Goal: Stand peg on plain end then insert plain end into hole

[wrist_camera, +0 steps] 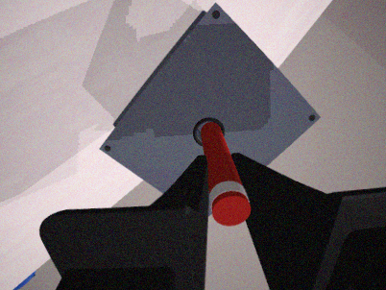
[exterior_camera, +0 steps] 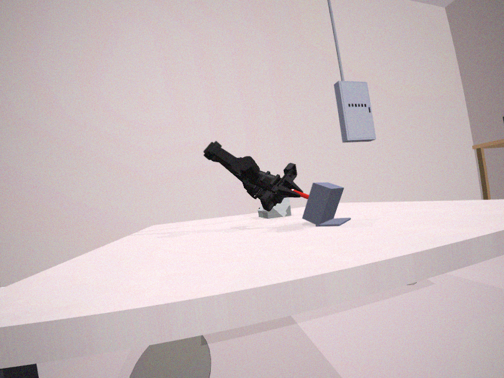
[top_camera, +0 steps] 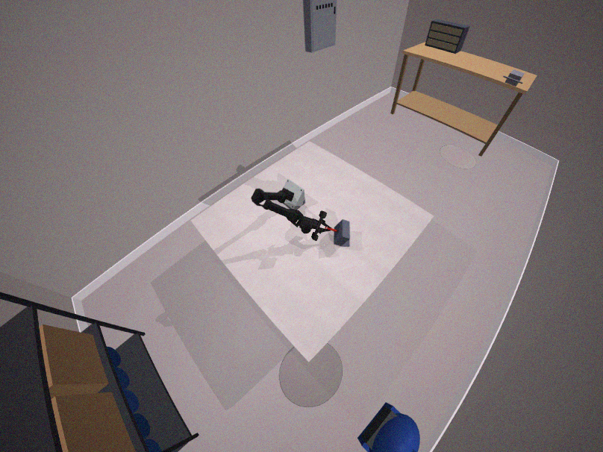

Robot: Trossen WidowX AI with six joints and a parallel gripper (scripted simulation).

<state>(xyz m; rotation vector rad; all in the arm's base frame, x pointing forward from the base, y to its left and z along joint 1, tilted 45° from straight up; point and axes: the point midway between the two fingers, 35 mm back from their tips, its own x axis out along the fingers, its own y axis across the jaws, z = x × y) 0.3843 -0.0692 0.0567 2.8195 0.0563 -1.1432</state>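
The sloped panel [top_camera: 342,233] [exterior_camera: 323,203] [wrist_camera: 230,86] with the hole is ahead of the gripper [top_camera: 327,227] [exterior_camera: 302,193] [wrist_camera: 218,162].

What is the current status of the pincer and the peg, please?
Pincer shut on peg. Peg tilted, plain end at hole, depth unclear. Nothing seen blocking the way.
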